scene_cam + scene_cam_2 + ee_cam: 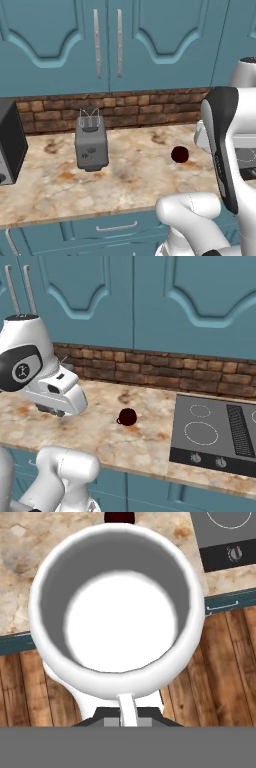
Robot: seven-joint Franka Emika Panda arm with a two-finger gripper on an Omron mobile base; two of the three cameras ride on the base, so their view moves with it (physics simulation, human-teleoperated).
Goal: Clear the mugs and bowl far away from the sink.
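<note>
My gripper (127, 718) is shut on the handle of the white mug (120, 619). The hand view looks straight down into the mug's pale inside, and the mug hangs over the counter's front edge, with wooden floor beneath it. The dark maroon mug (180, 154) stands upright on the marbled counter (130, 175), in front of the brick wall. It is seen again in the right base view (127, 416) and peeks past the white mug's far rim in the hand view (120, 516). The hand (57, 391) hovers left of the maroon mug. The bowl and the sink are out of view.
A grey toaster (91, 145) stands on the counter's left half, beside a dark appliance (10, 142) at the far left. A black stovetop (215, 431) with knobs lies to the right of the maroon mug. Teal cabinets hang above.
</note>
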